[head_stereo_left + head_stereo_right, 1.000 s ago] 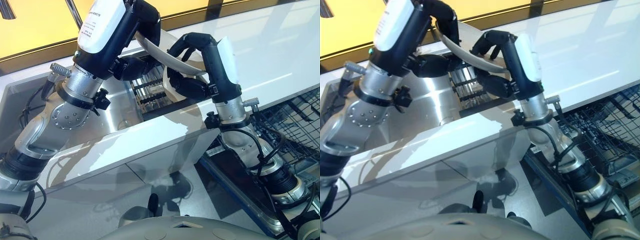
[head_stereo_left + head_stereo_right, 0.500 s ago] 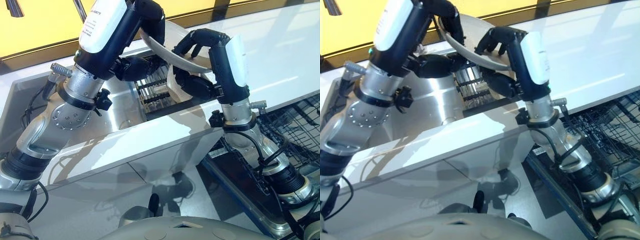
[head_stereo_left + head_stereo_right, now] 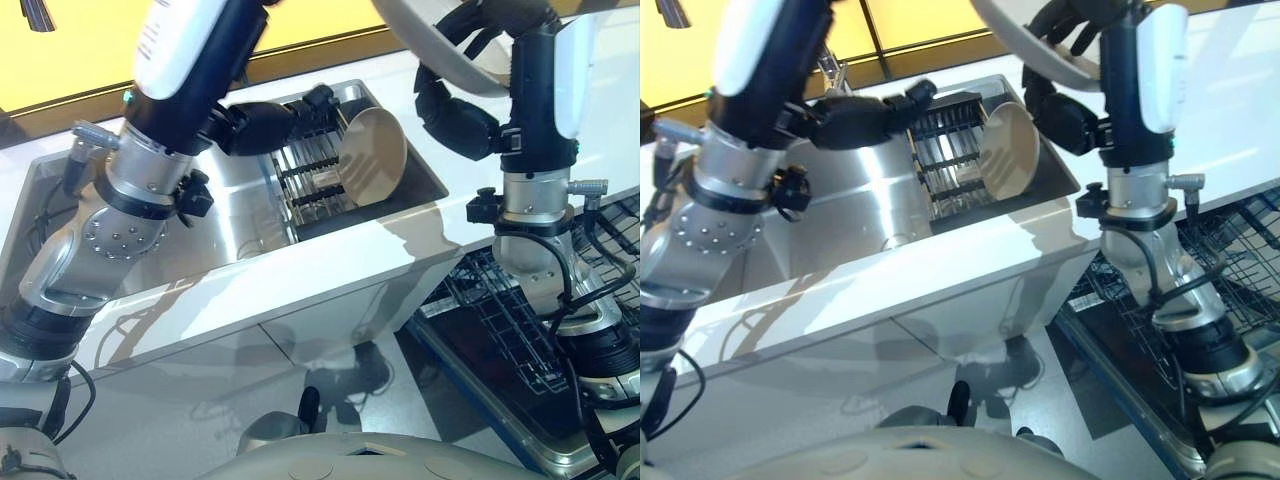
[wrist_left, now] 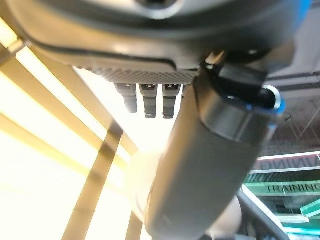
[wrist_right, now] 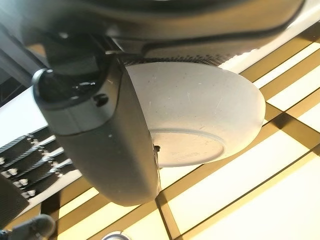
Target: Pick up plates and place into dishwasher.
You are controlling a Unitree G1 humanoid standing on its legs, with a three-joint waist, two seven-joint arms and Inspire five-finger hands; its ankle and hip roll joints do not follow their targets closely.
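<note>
The robot's right hand (image 3: 470, 100) was raised high above the white desk (image 3: 600, 110), its dark fingers and thumb curled round a pale plate (image 3: 430, 45) held tilted near the upper edge of the head views, over the right end of the steel sink (image 3: 240, 215). From the right wrist camera, the plate (image 5: 200, 115) showed its underside and foot ring, pressed against the palm with the thumb (image 5: 115, 145) lying across its rim. A second plate (image 3: 368, 155), round and cream-coloured, stood on edge in the dark rack (image 3: 310, 180) set inside the sink, leaning toward the basin's right wall. The left hand (image 3: 265, 120) reached out over the sink beside the rack, touching nothing, its fingers extended toward the standing plate and holding nothing; the left wrist camera caught the fingers (image 4: 145, 102) in a short row past the palm, with the thumb (image 4: 210, 165) jutting forward and no object between them. Below the desk's right end, the dishwasher's wire basket (image 3: 500, 330) was pulled out on its open door, well apart from both plates.
</note>
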